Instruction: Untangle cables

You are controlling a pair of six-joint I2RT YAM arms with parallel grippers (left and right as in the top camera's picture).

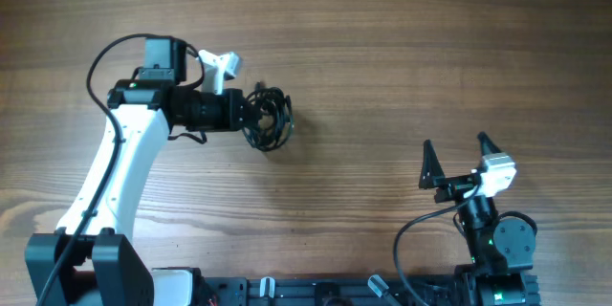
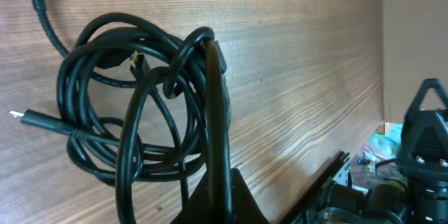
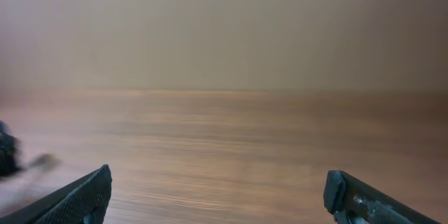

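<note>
The cables [image 1: 268, 120] are held up in the left gripper, left of centre.

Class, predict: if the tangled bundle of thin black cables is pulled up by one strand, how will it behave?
Probably floppy: the tangled bundle of thin black cables forms loose curved loops, so it should sag. Likely light, being so thin. Pulled by one strand, the interlocked loops would probably rise together, the whitish-tipped plug dangling.

The table [image 1: 382, 57] lies open right of the cables [image 1: 268, 120].
</note>
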